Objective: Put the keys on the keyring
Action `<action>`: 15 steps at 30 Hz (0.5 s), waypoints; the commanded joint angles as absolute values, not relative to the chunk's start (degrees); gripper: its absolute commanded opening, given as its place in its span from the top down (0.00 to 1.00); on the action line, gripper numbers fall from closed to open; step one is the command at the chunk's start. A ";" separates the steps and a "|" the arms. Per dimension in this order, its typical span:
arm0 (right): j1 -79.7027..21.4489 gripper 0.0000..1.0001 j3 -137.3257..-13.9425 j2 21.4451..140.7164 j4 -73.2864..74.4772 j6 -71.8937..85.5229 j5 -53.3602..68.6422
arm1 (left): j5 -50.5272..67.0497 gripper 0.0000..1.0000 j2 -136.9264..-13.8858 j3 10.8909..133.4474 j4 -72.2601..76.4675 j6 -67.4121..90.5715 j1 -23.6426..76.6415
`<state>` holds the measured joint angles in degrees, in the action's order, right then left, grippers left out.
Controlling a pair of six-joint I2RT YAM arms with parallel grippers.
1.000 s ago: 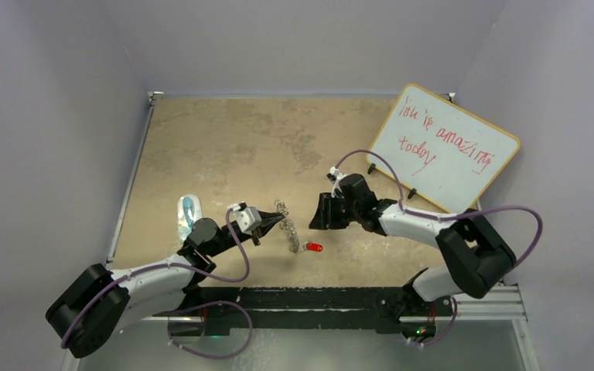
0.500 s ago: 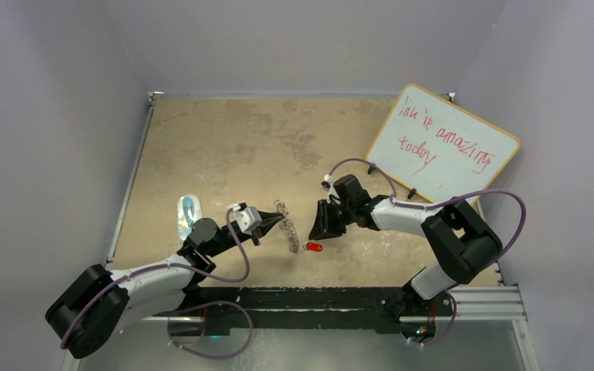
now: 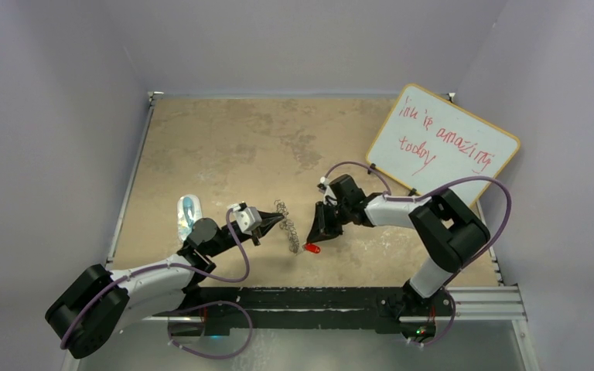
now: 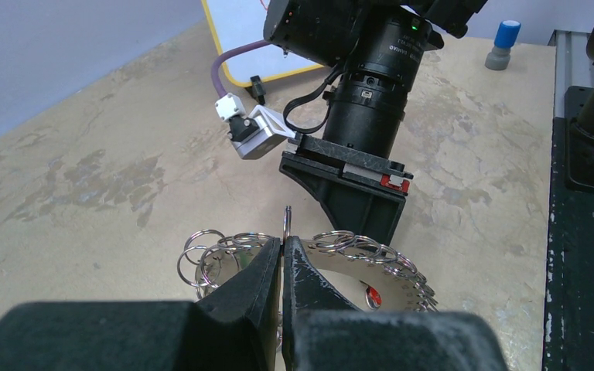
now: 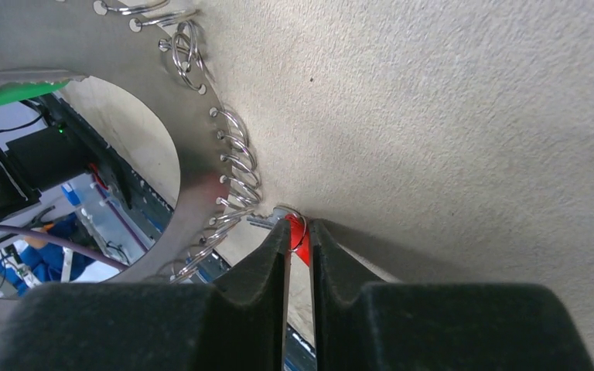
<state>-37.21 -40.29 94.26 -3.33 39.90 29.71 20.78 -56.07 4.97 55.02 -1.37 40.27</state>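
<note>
The keyring, a flat silvery ring fringed with small loops, stands on edge at mid-table. My left gripper is shut on one loop at its rim, which pokes up between the fingertips. The red-headed key lies on the table just right of the ring. My right gripper is down over it. In the right wrist view the red head sits pinched between the narrow jaws, beside the ring's loops. A green strip shows at the ring's inner edge; I cannot tell whether it is a key.
A clear bluish plastic object lies by my left arm. A whiteboard with red writing leans at the back right. A blue-capped marker stands near the black base rail.
My right gripper has moved left and down onto the red key, and its jaws have narrowed around the red head. The left gripper and keyring have stayed put.
</note>
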 commanded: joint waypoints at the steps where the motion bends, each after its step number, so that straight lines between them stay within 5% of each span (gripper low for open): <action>1: -37.42 0.86 -42.54 95.28 -3.34 39.72 31.26 | 20.48 1.00 -55.33 4.75 56.04 -2.89 40.34; 8: -37.46 1.00 -44.35 95.44 -1.33 37.76 30.90 | 20.07 1.00 -54.50 4.75 55.14 -3.25 40.34; 15: -37.44 1.00 -49.90 91.14 6.65 29.27 24.48 | 20.06 1.00 -53.32 5.37 53.12 -4.16 40.32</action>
<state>-37.23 -45.25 95.15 0.73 35.73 28.97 20.53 -54.46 4.97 53.41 -2.70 40.27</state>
